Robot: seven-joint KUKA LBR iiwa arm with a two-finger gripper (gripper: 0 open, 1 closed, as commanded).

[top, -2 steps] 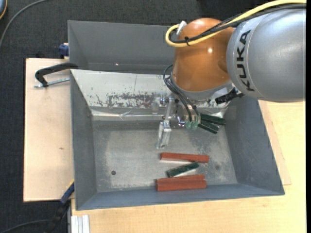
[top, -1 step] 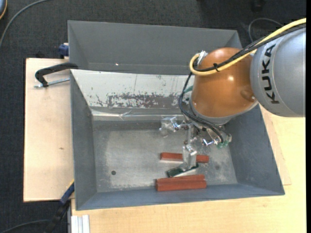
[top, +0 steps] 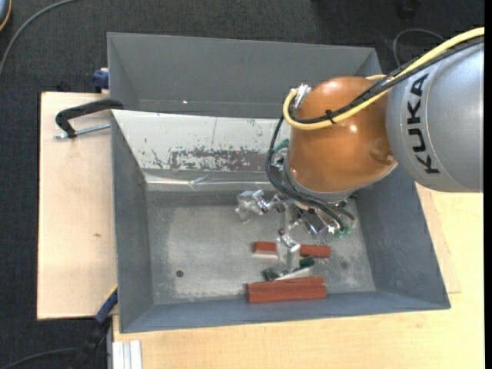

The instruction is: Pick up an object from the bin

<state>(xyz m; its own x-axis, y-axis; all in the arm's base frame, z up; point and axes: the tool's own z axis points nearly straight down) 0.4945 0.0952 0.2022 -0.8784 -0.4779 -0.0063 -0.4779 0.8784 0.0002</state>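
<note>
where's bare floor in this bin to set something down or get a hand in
Free: the left half of the bin floor, from the left wall across to the small red-brown piece. Crowded: right of centre, where the gripper hangs beside that piece, with a silvery metal piece behind and the long red-brown block along the front wall.

Left half open, right half crowded.

The bin floor (top: pixel 184 237) lies bare from the left wall (top: pixel 131 229) to about the middle (only a small dark speck (top: pixel 179 274) there), so that side gives me free passage. My gripper (top: pixel 290 250) stands low among clutter. A small red piece (top: pixel 264 247) lies just to its left and another red piece (top: pixel 316 250) just to its right. A dark green scrap (top: pixel 270 273) sits on its near side, and a long red-brown block (top: pixel 286 290) lies along the front wall (top: pixel 231 314), closing that side. My orange wrist cover (top: pixel 338 137) hides the back right part of the bin.
</note>
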